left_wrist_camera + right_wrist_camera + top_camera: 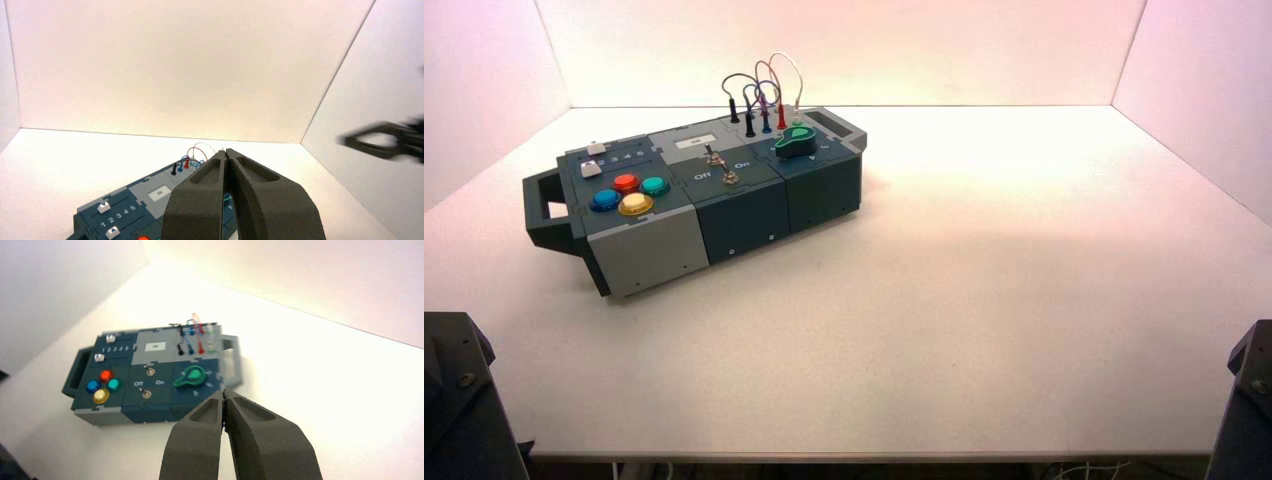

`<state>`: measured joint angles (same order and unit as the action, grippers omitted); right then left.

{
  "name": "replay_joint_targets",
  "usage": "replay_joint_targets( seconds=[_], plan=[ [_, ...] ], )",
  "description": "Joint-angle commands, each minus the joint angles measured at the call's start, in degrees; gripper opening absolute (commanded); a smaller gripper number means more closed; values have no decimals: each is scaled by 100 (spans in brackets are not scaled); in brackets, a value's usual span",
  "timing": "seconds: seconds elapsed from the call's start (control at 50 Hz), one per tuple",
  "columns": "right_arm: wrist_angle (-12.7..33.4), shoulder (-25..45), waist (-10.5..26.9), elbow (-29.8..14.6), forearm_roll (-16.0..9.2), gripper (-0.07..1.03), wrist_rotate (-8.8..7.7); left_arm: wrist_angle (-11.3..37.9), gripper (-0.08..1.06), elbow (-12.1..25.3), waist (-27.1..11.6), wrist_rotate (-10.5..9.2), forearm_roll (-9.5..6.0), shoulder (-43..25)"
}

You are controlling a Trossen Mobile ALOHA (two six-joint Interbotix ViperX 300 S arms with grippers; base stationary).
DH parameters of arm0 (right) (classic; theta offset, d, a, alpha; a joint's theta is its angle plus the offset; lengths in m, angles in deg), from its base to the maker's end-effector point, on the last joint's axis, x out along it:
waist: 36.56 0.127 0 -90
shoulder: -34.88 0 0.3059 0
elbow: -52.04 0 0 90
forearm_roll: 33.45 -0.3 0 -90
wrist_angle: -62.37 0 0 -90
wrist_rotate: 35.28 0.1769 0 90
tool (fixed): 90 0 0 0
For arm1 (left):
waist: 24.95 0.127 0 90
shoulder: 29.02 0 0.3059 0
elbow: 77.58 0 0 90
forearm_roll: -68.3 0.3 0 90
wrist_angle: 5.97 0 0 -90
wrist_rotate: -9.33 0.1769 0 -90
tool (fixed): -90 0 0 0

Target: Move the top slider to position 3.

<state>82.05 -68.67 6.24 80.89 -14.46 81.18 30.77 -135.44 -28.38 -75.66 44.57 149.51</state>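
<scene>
Left hand [226,152], pressed closed, is held back from box [694,195]; top slider [104,206] is found ahead, leftward, track running toward 3 [118,216]. Right hand [224,394] closed, farther.

Lab test bench — white-walled enclosure [844,50], bare white table [984,300].

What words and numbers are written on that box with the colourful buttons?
"1 2 3 4 5" – white digits on the dark panel of the box, between the two sliders.
"Off" – white, on the dark middle panel beside the toggle switches.
"On" – white, on the other side of the same switches.
The white label on the grey panel is too small to read.
</scene>
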Motion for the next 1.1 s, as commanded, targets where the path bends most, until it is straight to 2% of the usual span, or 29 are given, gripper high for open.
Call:
replay_joint_targets(
  seconds=[0.02, 0.22, 0.34, 0.48, 0.58, 0.64, 0.66, 0.68, 0.74, 0.76, 0.86, 0.92, 0.96, 1.1],
  plan=[
    [-26, 1090, 246, -1011, 18, -2, -88, -70, -3, 62, 35, 9, -9, -105],
    [413, 2558, 677, -2355, 0, -2, -167, -35, -3, 79, 35, 9, -18, 0],
    [791, 3217, 853, -3120, -62, -2, -378, -18, -3, 79, 35, 0, -18, 123],
    [1310, 3937, 1046, -4061, -325, -2, -765, 0, -3, 88, 35, 0, -18, 141],
    [1661, 4456, 1116, -4808, -694, -2, -1151, 9, -3, 105, 35, 0, -26, 132],
    [1784, 4649, 1116, -5106, -905, -2, -1318, 18, -3, 105, 35, 0, -18, 132],
    [1881, 4799, 1107, -5335, -1072, -2, -1459, 18, -3, 97, 35, 0, -26, 132],
    [1916, 4843, 1116, -5414, -1134, -2, -1503, 18, -3, 105, 35, 0, -26, 132],
    [2153, 5150, 1107, -5889, -1512, -2, -1819, 18, -3, 105, 35, 9, -26, 123],
    [2197, 5212, 1107, -5968, -1582, -2, -1863, 18, -3, 97, 35, 0, -18, 123],
    [2751, 5766, 1116, -6847, -2224, -2, -2347, 18, -3, 105, 35, 0, -18, 123],
    [3111, 6073, 1143, -7330, -2435, -2, -2522, 18, -3, 97, 35, 0, -18, 114],
    [3331, 6267, 1160, -7620, -2505, -2, -2575, 18, -3, 97, 35, 0, -18, 105],
    [4175, 7102, 1397, -8947, -2426, -2, -2637, 18, -3, 97, 35, 0, -18, 88]
  ],
)
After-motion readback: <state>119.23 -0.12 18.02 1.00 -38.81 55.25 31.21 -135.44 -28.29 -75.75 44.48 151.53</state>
